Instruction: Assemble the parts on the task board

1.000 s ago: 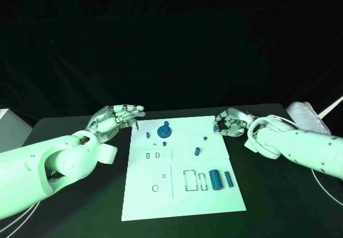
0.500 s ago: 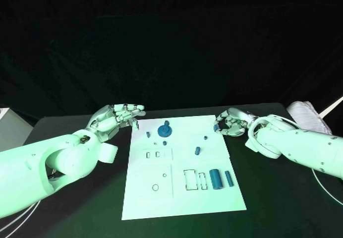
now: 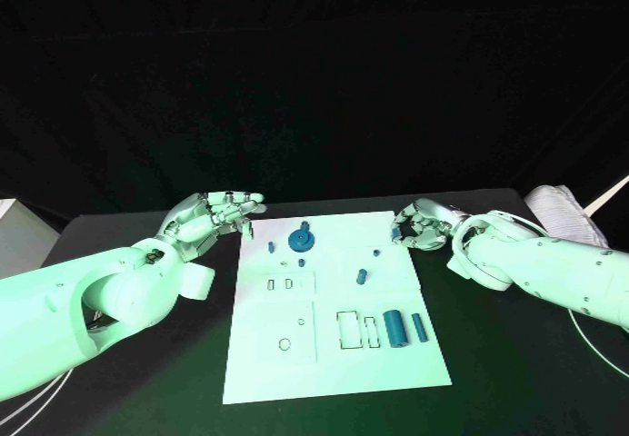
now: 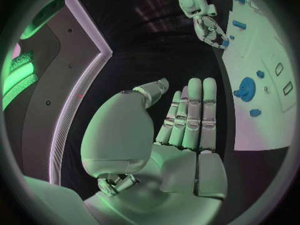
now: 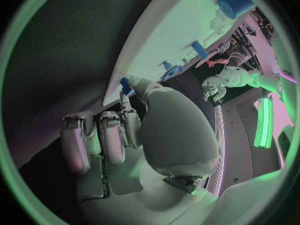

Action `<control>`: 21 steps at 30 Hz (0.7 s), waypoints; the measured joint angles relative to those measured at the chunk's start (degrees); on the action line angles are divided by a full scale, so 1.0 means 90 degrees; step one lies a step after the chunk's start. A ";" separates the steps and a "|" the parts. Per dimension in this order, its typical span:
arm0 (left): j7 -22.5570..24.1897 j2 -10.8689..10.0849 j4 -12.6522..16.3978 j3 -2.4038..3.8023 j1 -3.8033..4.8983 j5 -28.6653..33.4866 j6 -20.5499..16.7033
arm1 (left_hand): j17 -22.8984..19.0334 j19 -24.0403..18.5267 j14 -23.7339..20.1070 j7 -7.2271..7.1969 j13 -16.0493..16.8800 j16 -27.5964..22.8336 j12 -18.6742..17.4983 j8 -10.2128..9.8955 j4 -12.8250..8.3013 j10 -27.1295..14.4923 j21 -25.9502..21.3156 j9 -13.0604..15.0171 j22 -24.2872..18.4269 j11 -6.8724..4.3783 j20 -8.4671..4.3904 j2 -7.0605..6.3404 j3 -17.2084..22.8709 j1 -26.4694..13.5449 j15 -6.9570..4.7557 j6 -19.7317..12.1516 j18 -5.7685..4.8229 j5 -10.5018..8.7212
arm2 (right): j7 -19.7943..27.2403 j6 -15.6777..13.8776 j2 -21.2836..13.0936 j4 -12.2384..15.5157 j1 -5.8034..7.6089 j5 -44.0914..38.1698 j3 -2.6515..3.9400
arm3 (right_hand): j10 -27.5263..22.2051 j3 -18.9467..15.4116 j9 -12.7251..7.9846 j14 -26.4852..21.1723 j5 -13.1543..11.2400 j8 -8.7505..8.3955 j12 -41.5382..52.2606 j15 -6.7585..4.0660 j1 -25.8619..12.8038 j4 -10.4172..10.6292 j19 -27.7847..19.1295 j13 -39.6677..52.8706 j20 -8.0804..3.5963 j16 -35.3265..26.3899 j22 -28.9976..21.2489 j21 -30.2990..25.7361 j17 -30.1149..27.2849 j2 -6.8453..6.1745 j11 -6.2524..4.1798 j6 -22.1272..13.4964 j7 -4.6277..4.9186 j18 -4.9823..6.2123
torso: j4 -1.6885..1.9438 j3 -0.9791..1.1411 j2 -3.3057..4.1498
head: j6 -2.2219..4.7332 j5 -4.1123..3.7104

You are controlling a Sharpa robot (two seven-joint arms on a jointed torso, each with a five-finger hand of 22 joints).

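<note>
The white task board (image 3: 328, 363) lies lengthwise in the middle of the table. A blue gear disc (image 3: 302, 241) stands near its far end, a short blue piece (image 3: 361, 275) sits mid-board, and a thick blue cylinder (image 3: 394, 329) and a thinner bar (image 3: 420, 327) lie beside rectangular recesses. My left hand (image 3: 216, 214) hovers at the board's far left corner, fingers straight and close together, thumb apart, holding nothing. My right hand (image 3: 424, 224) is at the board's far right edge, pinching a small blue part (image 3: 396, 235), which the right wrist view shows at its fingertips (image 5: 127, 85).
A pale mesh-like object (image 3: 564, 205) lies at the table's far right with a white cable beside it. A white box (image 3: 14, 238) stands off the table's left side. Small blue pegs (image 3: 272, 245) stand near the gear.
</note>
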 measured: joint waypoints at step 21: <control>-0.0005 -0.0017 0.0002 0.0000 0.0000 0.0000 0.0009 | 0.0001 0.0000 0.0000 0.0000 -0.0001 0.0000 0.0000 0.0000 0.0000 0.0000 0.0000 -0.0001 -0.0002 0.0000 0.0000 0.0000 0.0000 0.0000 0.0000 0.0000 0.0000 0.0000 | -0.0049 -0.0057 0.0018 -0.0003 0.0001 -0.0029 0.0007 | 0.0115 0.0133 0.0091 0.0000 -0.0002 0.0366 0.0039 -0.0115 -0.0130 -0.0009 -0.0009 -0.0001 -0.0108 0.0000 0.0004 0.0000 -0.0001 0.0130 -0.0114 0.0375 -0.0171 0.0000 | 0.0002 -0.0005 -0.0004 | -0.0020 0.0003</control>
